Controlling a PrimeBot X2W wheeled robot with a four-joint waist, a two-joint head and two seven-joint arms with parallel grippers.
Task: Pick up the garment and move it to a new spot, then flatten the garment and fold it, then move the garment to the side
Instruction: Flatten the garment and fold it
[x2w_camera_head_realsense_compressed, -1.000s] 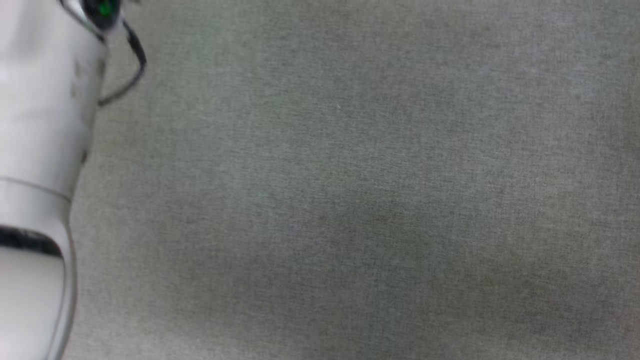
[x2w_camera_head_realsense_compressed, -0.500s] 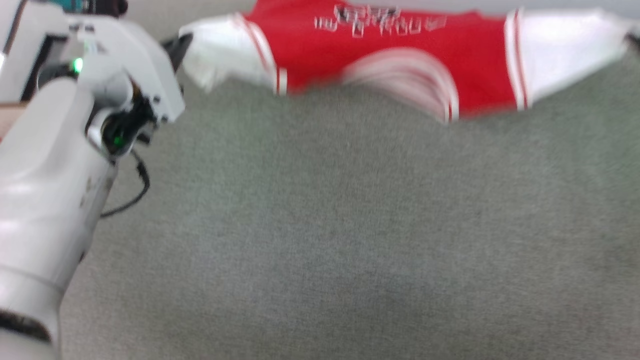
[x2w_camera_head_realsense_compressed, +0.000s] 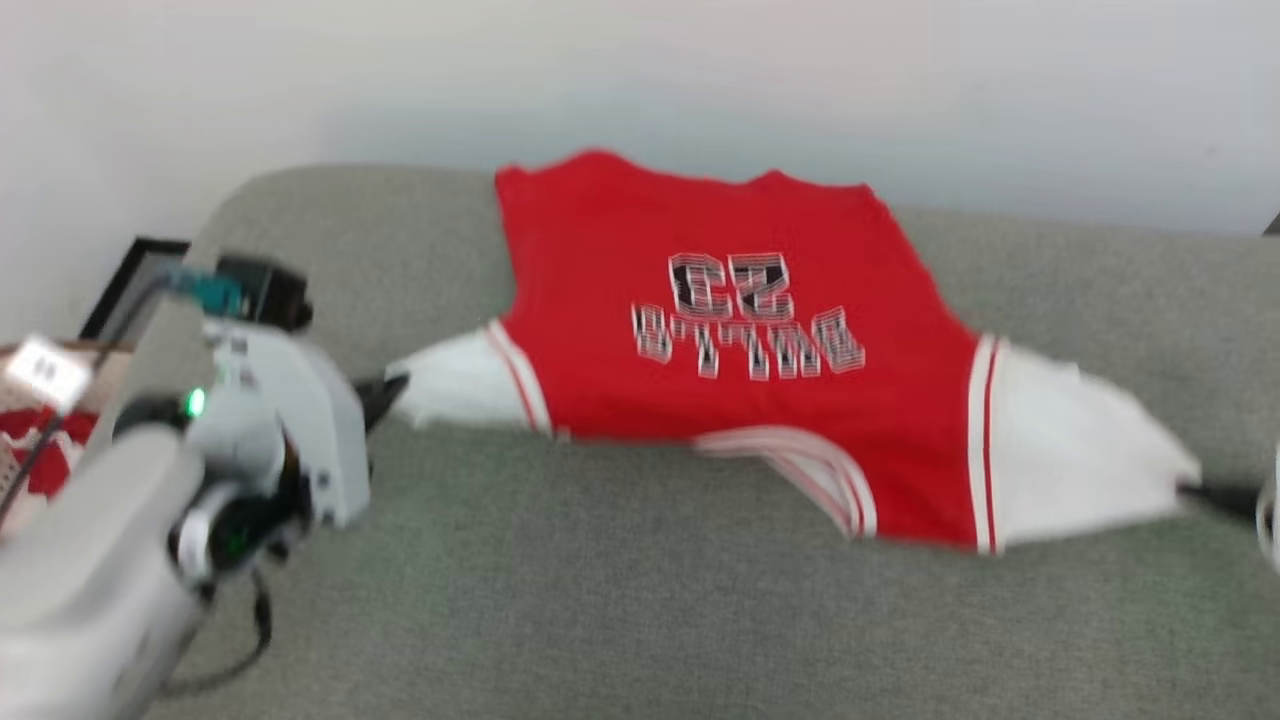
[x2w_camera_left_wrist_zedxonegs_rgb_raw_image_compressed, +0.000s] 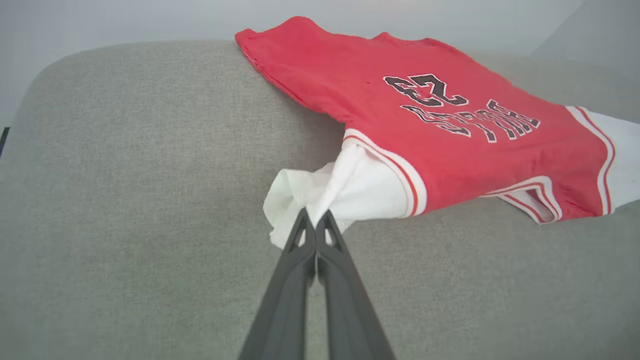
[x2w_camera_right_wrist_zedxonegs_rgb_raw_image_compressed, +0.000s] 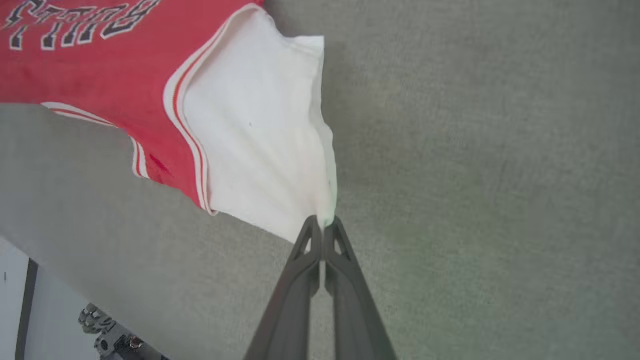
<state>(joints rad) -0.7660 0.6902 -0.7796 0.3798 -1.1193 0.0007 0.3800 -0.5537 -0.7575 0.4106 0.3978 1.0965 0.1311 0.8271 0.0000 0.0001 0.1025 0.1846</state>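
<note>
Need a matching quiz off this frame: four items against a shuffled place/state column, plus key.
Column one:
1. left gripper
2. right gripper
3. hem of the garment
4. BULLS lettering

Column two:
A. upside down in the head view
B. shut on the white sleeve at the head view's right
C. at the far edge of the grey upholstery, by the wall
D. shut on the white sleeve at the head view's left

Pairs: 1-D, 2-B, 3-C, 4-A
</note>
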